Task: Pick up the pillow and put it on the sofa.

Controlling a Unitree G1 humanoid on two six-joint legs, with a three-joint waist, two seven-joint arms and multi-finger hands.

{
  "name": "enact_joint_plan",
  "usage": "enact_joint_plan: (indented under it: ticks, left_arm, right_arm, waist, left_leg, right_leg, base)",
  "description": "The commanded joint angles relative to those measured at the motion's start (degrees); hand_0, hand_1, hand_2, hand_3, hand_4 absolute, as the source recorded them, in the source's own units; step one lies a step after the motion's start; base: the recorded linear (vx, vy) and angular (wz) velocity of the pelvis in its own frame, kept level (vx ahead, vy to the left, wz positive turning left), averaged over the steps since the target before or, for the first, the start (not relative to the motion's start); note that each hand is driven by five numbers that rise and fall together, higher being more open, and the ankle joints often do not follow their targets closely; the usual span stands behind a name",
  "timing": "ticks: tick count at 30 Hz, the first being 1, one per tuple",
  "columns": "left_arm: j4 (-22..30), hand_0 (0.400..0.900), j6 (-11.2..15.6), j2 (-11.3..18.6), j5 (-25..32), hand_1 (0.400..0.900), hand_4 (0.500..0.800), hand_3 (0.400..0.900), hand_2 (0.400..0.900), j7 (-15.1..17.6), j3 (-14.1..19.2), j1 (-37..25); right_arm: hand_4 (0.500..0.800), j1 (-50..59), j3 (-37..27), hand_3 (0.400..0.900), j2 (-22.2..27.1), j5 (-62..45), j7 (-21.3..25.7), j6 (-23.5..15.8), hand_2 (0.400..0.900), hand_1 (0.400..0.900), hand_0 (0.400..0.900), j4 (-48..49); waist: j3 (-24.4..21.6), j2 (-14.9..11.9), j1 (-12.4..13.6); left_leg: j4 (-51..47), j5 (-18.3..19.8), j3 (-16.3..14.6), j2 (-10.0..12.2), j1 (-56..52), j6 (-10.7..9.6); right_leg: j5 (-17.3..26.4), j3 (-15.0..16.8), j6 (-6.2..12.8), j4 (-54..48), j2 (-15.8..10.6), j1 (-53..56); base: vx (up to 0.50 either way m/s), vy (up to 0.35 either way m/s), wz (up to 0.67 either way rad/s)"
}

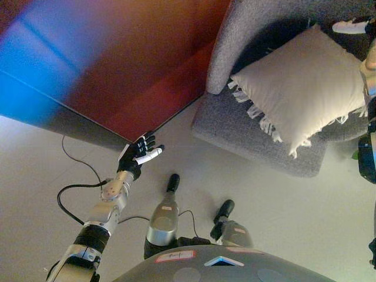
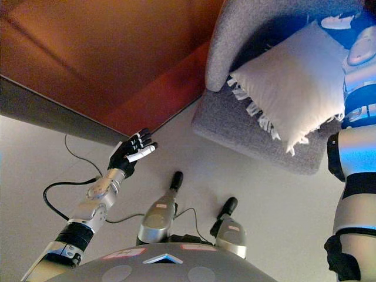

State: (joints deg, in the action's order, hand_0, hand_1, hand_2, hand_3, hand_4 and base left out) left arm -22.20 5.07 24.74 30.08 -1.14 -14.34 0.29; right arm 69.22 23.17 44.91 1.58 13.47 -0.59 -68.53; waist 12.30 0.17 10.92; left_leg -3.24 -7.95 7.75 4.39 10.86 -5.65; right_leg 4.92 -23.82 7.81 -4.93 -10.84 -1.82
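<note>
A cream pillow (image 1: 302, 82) with fringed edges lies tilted on the seat of a grey sofa (image 1: 235, 126), leaning against its backrest. My right hand (image 1: 354, 26) is at the pillow's upper right corner, just above it. A white-tipped finger points straight out and holds nothing. The hand also shows in the right eye view (image 2: 346, 26). My left hand (image 1: 140, 154) hangs open and empty over the floor, well to the left of the sofa, near the foot of the wall.
A reddish-brown wall panel (image 1: 147, 64) with a dark base strip runs diagonally from the far left to the sofa's left side. Pale floor (image 1: 264, 200) lies in front of the sofa.
</note>
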Motion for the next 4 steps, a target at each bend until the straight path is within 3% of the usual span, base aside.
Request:
enact_joint_plan:
  ticks: [1, 4]
  left_arm:
    - [3.8, 0.900, 4.0, 0.9, -0.7, 0.900, 0.800, 0.900, 0.900, 1.1, 0.1, -2.2]
    - [3.3, 0.900, 3.6, 0.0, -1.7, 0.900, 0.800, 0.900, 0.900, 0.8, 1.3, -1.3]
  right_arm:
    - [0.800, 0.1, 0.5, 0.900, 0.9, -2.9, 4.4, -5.5, 0.900, 0.900, 0.900, 17.9]
    - [0.800, -10.4, -5.4, 0.900, -1.4, -3.6, 3.2, -7.1, 0.900, 0.900, 0.900, 29.5]
  waist:
    - [-3.9, -3.4, -1.5]
    - [-4.5, -3.6, -3.1]
  left_leg:
    - [1.9, 4.1, -3.6, 2.6, -2.8, -1.9]
    - [3.2, 5.7, -5.2, 2.3, -4.5, -1.2]
  right_leg:
    - [2.7, 3.1, 3.93, 1.0, -3.9, 1.7]
    - [2.5, 4.8, 3.90, 1.3, -4.3, 2.4]
  base:
    - [0.03, 0.063, -0.40]
    - [0.03, 0.066, -0.41]
